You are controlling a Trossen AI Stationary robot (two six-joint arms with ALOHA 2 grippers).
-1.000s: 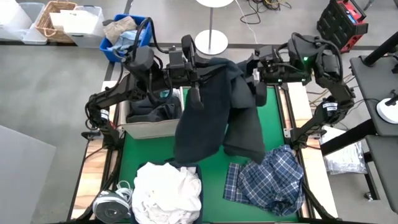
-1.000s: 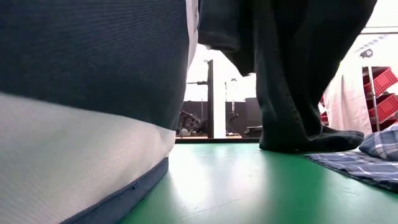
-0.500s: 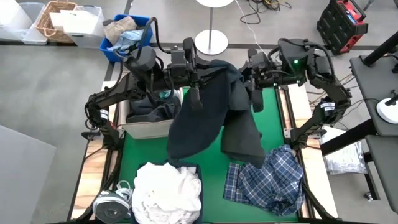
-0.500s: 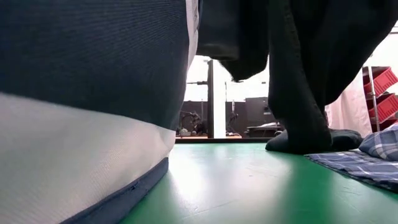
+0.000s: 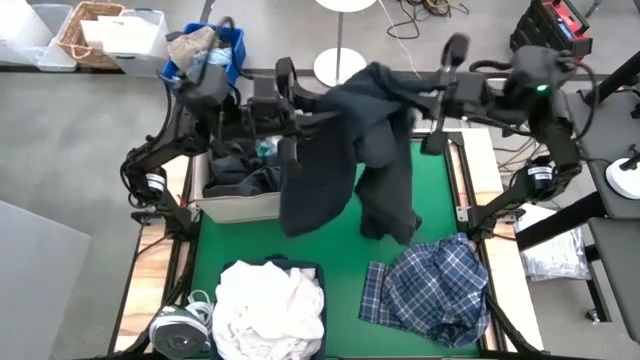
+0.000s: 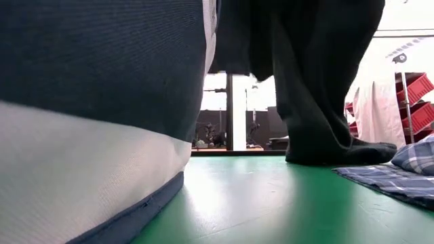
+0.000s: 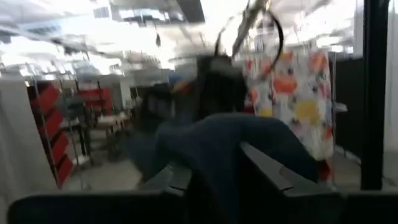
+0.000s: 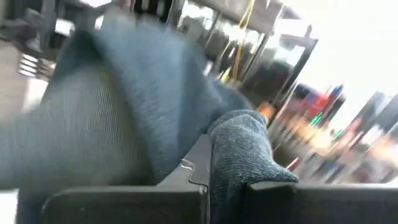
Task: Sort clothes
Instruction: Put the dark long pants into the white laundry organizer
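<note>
A dark navy garment (image 5: 340, 160) hangs between my two grippers above the green mat (image 5: 330, 250). My left gripper (image 5: 305, 112) is shut on its upper left part and my right gripper (image 5: 420, 97) is shut on its upper right part. In the low view the garment (image 6: 319, 81) hangs down and its lower end (image 6: 342, 152) rests on the mat. A blue-and-white plaid shirt (image 5: 430, 290) lies at the mat's near right. White clothes (image 5: 270, 305) fill a dark bin at the near left. My left gripper pinches a bunched fold of the garment's upper part (image 7: 227, 155) between its two fingers (image 7: 267, 168), coming level from the table's left. The cloth hangs below the hold. My right gripper pinches a thick fold of the garment's upper edge (image 8: 239, 149) between its two fingers (image 8: 193, 168), coming level from the table's right. The cloth between the two holds runs across and droops, its lower end on the mat.
A pale bin (image 5: 240, 195) at the mat's far left holds dark and teal clothes. A blue crate (image 5: 200, 55) with a tan bundle stands beyond the table's far left. A dark-and-white bin wall (image 6: 95, 122) fills the low view's left.
My right gripper has swung up and toward the table's far right, pulling the garment's upper right part out with it. My left gripper has drifted slightly toward the far left. The garment is now spread wider between them; its lower end stays on the mat.
</note>
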